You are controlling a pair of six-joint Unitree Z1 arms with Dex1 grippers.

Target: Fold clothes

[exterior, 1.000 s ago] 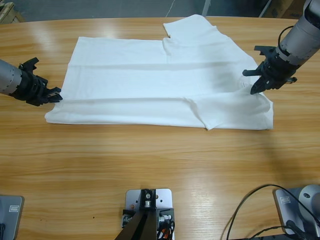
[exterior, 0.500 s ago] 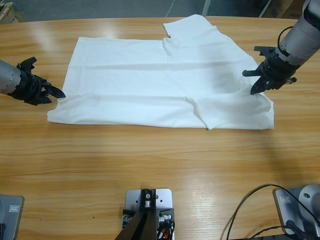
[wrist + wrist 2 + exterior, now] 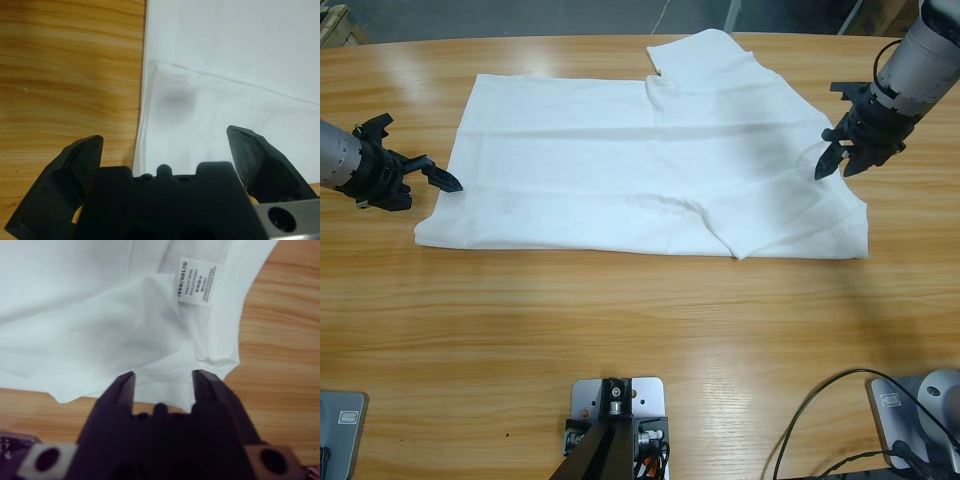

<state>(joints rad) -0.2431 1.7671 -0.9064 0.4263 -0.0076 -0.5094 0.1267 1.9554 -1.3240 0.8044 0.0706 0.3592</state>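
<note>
The clothes are one white T-shirt [image 3: 620,150] lying flat across the far half of the wooden table [image 3: 620,330], with a fold line running along its near side. My left gripper [image 3: 435,175] hovers at the shirt's left edge, its jaws spread wide with nothing between them; the left wrist view shows the shirt [image 3: 225,60] edge just ahead of this gripper [image 3: 165,140]. My right gripper [image 3: 832,165] is open over the neck end on the right. In the right wrist view the shirt [image 3: 90,315] and its neck label [image 3: 196,282] lie beyond the gripper [image 3: 165,376].
One sleeve [image 3: 705,50] reaches toward the table's far edge. A black cable [image 3: 820,415] loops at the near right corner. Bare wood stretches along the near half of the table and on both sides of the shirt.
My left gripper has opened and drawn back a little from the shirt's left corner, which has settled flat. My right gripper has opened, still over the neck area.
</note>
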